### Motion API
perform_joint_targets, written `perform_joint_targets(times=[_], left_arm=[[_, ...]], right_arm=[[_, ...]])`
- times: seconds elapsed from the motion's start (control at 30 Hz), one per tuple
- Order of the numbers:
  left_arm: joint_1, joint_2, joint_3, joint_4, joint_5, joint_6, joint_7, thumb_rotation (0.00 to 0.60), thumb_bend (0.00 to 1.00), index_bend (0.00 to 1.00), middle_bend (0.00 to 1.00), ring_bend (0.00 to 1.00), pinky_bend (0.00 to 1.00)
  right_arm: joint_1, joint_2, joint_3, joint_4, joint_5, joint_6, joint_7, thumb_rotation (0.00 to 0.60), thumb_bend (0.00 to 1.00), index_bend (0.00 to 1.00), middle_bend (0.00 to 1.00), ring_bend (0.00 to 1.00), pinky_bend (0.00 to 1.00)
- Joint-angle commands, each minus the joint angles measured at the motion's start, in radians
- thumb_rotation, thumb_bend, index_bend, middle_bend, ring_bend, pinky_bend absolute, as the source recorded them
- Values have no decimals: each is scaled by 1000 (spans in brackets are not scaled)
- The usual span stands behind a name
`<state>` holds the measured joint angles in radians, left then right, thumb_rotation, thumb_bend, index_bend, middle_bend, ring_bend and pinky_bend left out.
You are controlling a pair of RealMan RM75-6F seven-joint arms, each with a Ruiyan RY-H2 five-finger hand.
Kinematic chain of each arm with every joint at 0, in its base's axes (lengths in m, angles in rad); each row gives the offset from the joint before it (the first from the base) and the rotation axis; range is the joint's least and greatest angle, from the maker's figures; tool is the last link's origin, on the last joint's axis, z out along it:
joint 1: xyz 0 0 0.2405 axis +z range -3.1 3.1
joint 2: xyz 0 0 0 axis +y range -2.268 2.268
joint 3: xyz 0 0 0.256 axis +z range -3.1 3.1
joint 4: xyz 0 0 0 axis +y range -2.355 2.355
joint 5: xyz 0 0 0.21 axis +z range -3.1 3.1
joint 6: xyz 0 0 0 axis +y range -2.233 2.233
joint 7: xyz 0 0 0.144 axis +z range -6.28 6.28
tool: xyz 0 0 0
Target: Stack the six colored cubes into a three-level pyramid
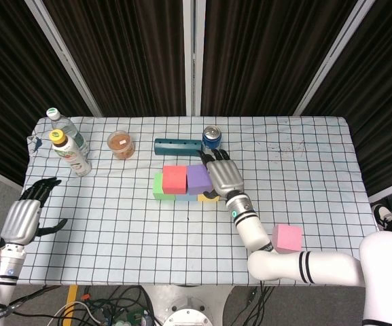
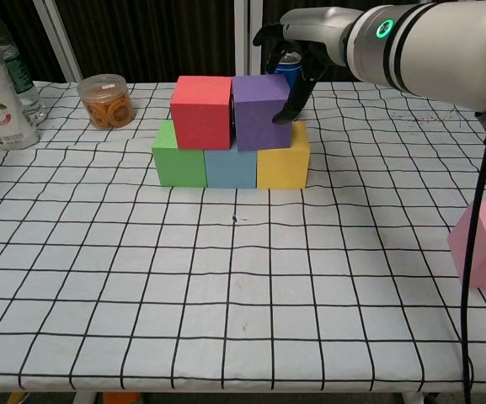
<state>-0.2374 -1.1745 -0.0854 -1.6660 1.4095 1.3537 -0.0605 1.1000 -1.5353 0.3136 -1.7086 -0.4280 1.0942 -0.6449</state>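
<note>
Five cubes stand two tiers high; the right hand (image 2: 297,50) rests fingers against the purple cube (image 2: 261,111), grip uncertain. The pink cube (image 1: 287,237) lies well right of the stack, nearest that arm. The left hand (image 1: 24,216) idles, fingers spread, empty.
</note>
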Motion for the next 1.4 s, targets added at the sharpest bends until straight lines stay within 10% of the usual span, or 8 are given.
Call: perform_joint_targets(times=[0.03,0.33,1.4], left_arm=[[1,1,0,0,0,1,0,600,173,145,105,77,173],[0,4,-4,-8,-7,-3,13,600,173,145,106,78,173],[-322,-176,-31,155,41,-370,114,600,170,134,4,1,95]], right_arm=[[-40,60,-6,-58,-42,-4,41,600,105,0,162,0,0],[-131,203,-16,-110,-124,-40,157,600,105,0,161,0,0],[-29,76,-9,170,-52,-192,192,600,108,0,150,0,0]])
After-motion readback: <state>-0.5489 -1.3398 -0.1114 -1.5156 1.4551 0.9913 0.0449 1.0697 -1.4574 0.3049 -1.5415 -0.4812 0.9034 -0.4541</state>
